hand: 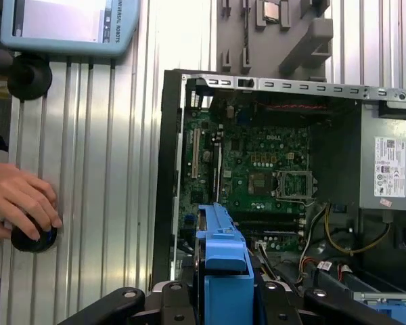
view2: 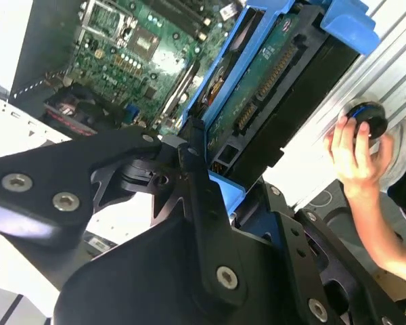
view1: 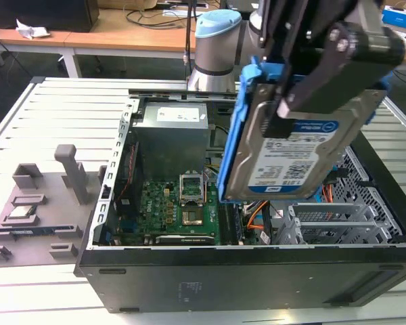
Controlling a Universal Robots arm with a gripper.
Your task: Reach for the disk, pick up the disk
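Aloft, disk (view1: pixel 291 145) in pincer (view1: pixel 284 108), hand (hand: pixel 17 203) nearby

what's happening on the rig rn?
The arm's black hand is shut on the flat silver metal hard drive with blue plastic side rails, holding it tilted in the air above the open black computer case. A person's hand rests on a round black knob on the ribbed table.

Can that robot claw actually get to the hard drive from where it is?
Yes, it looks so: the end effector is already clamped on the disk, which hangs tilted above the open computer case, apart from it.
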